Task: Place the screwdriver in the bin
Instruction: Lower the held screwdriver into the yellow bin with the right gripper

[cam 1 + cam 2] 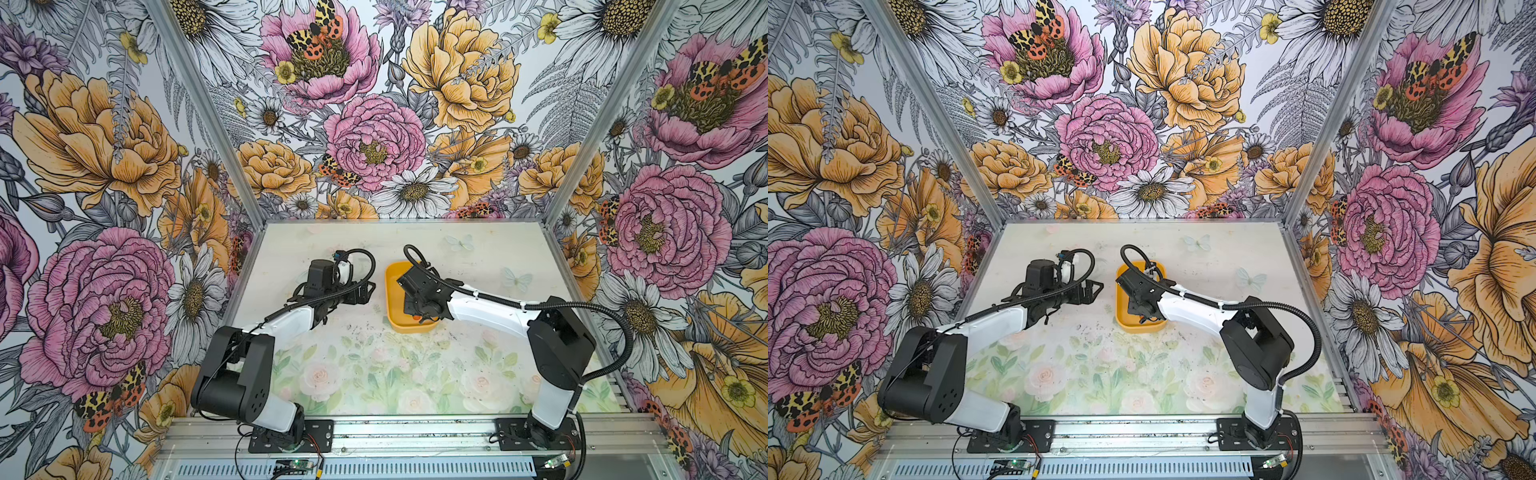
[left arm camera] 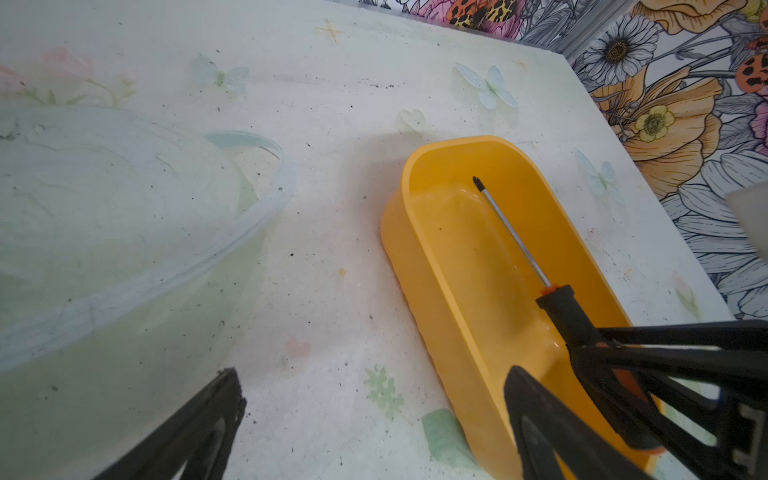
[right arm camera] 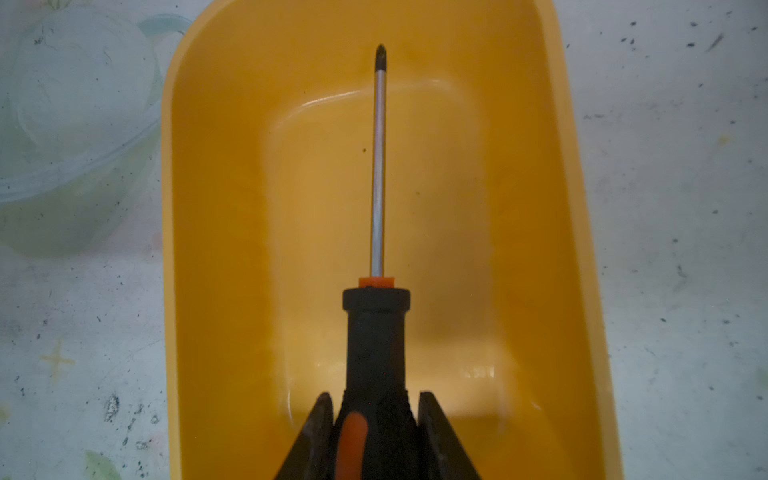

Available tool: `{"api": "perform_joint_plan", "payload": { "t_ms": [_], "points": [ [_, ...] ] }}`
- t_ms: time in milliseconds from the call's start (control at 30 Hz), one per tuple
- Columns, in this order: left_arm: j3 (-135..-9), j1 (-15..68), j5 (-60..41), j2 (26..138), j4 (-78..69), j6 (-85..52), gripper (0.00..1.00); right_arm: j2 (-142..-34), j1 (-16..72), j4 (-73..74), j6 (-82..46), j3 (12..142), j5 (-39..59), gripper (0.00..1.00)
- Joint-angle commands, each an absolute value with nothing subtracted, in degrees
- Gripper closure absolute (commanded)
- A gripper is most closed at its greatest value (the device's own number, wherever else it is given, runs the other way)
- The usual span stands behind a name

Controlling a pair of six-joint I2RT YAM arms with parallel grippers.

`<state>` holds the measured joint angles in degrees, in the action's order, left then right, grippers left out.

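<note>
Over the bin (image 3: 208,208), right pincer (image 3: 376,401) clamps the screwdriver (image 3: 376,332) by its black handle: looks light, stiff, shaft slick; left pincer (image 2: 374,371) spread wide.

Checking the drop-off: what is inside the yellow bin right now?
The screwdriver, tip pointing along the bin, handle clamped in the jaws of the right gripper. Nothing else shows. The handle's rear and the floor under it are covered.

Glossy plastic, bright metal
The bin (image 3: 216,249) is smooth, shiny plastic; the screwdriver (image 3: 376,332) has a polished metal shaft and matt black handle.
</note>
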<state>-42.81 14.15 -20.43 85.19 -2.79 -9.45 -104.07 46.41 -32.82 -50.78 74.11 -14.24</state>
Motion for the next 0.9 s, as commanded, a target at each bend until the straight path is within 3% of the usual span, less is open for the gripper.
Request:
{"api": "perform_joint_plan", "payload": {
  "t_ms": [0, 867],
  "points": [
    [-43.69, 14.68, -19.28, 85.13, -2.93, -8.20, 0.01, -104.94, 46.00, -32.87, -51.32, 76.17, -14.07, 1.00],
    [-42.70, 14.52, -18.93, 85.08, -2.65, -7.74, 0.01, -109.17, 45.79, -32.87, -51.94, 76.99, -12.73, 1.00]
  ]
}}
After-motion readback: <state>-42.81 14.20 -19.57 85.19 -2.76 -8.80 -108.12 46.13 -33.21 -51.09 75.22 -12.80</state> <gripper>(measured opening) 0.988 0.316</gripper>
